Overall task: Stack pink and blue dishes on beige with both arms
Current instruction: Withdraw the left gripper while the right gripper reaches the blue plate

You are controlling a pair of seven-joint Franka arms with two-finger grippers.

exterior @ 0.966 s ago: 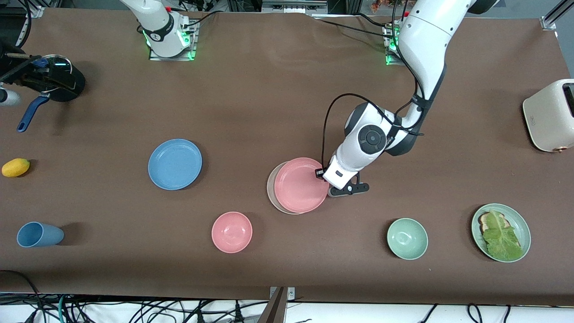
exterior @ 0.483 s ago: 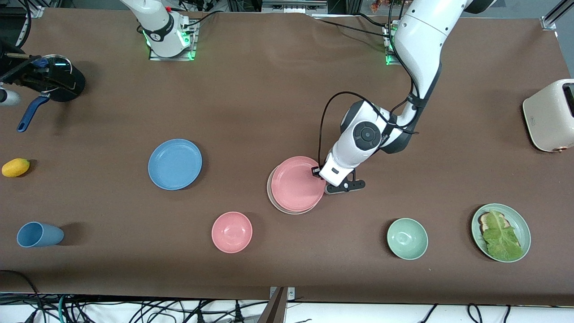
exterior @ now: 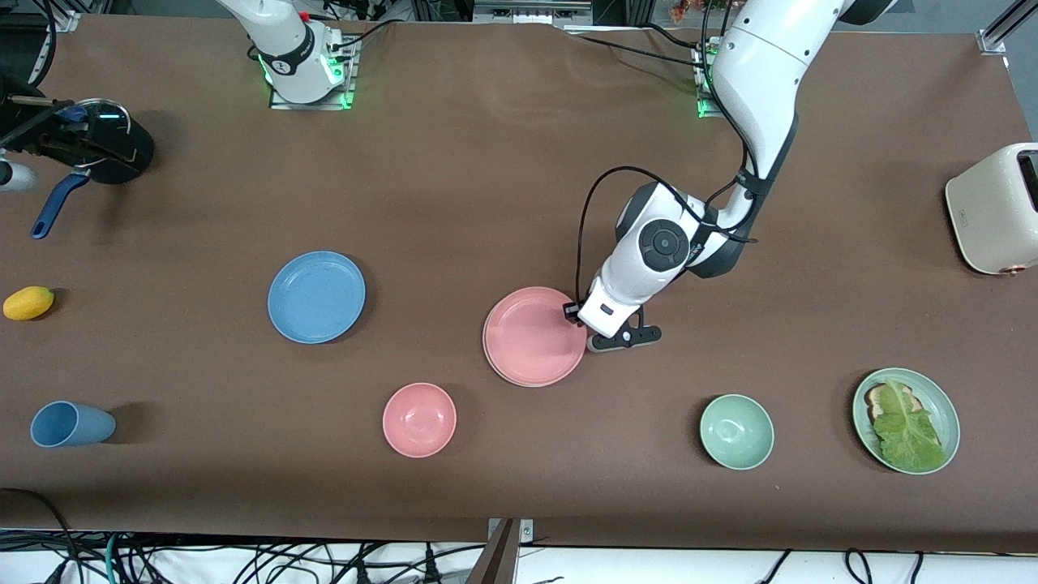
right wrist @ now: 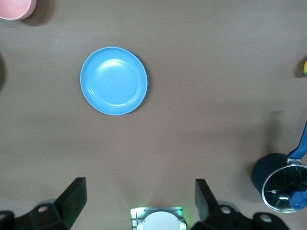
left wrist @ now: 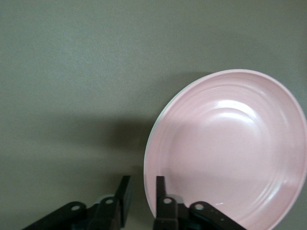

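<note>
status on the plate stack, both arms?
Left gripper open at the pink plate rim, plate seated on the beige plate. Right gripper open, waiting high. Blue plate untouched, nothing on it.

The right end effector [right wrist: 139,203], fingers spread wide, hangs above the blue plate [right wrist: 114,80].

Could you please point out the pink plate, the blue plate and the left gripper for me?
pink plate [exterior: 534,336], front view, centre of its flat inside.
blue plate [exterior: 316,297], front view, centre of its flat inside.
left gripper [left wrist: 141,199], left wrist view, midway between its fingertips.
</note>
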